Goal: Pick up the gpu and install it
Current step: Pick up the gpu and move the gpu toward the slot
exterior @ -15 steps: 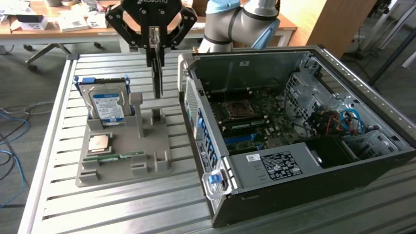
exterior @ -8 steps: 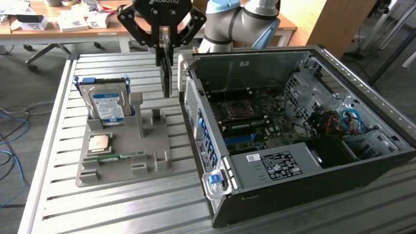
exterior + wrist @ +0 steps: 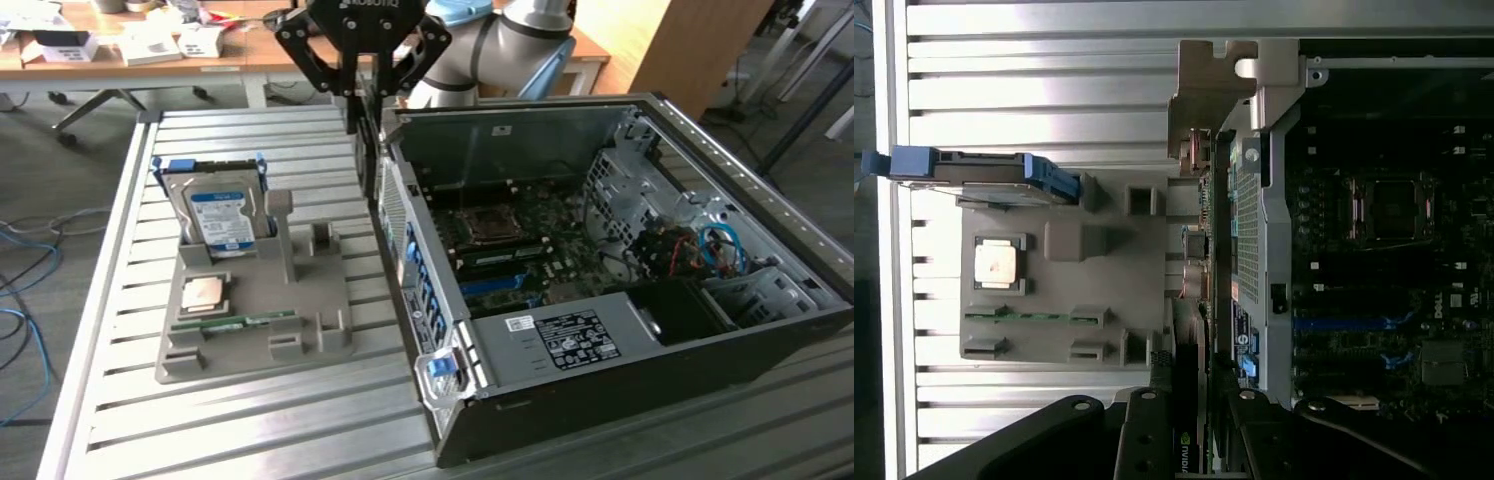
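The claw (image 3: 367,95) is clenched on the gpu (image 3: 358,135), gripping its top edge so the card hangs edge-on, lifted above the slatted surface (image 3: 200,430); it sits just beside the rear wall of the open computer case (image 3: 641,330), between that wall and the grey parts holder (image 3: 254,345). In the wrist view the gpu (image 3: 1204,280) runs lengthwise from the claw (image 3: 1197,400), bracket end farthest out, likely so it can face the case's back. The hard drive (image 3: 220,215), processor (image 3: 203,292) and memory stick (image 3: 247,322) rest in the holder.
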Action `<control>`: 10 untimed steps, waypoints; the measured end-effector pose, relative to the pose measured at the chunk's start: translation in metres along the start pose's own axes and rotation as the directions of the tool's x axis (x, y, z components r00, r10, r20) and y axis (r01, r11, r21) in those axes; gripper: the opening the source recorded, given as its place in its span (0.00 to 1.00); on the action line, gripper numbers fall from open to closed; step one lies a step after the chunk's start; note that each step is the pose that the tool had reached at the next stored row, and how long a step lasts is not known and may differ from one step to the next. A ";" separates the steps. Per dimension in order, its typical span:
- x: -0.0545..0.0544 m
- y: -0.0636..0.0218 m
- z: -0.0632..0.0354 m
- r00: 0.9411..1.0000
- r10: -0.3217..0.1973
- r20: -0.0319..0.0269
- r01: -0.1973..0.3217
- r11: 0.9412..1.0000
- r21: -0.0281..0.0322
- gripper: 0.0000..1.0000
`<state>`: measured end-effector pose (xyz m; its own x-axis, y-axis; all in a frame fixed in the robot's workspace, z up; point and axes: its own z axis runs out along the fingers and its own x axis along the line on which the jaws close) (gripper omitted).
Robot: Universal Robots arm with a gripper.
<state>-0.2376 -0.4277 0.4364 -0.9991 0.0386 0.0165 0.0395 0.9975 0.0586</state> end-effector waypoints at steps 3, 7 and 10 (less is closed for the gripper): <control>-0.009 0.0004 -0.0001 1.000 0.000 0.000 0.000 1.000 0.000 0.26; -0.024 0.0009 -0.0003 1.000 0.000 0.000 0.000 1.000 -0.001 0.26; -0.035 0.0014 -0.0005 1.000 0.000 0.000 0.000 1.000 -0.001 0.26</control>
<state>-0.2029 -0.4277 0.4364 -0.9991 0.0387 0.0166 0.0396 0.9974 0.0596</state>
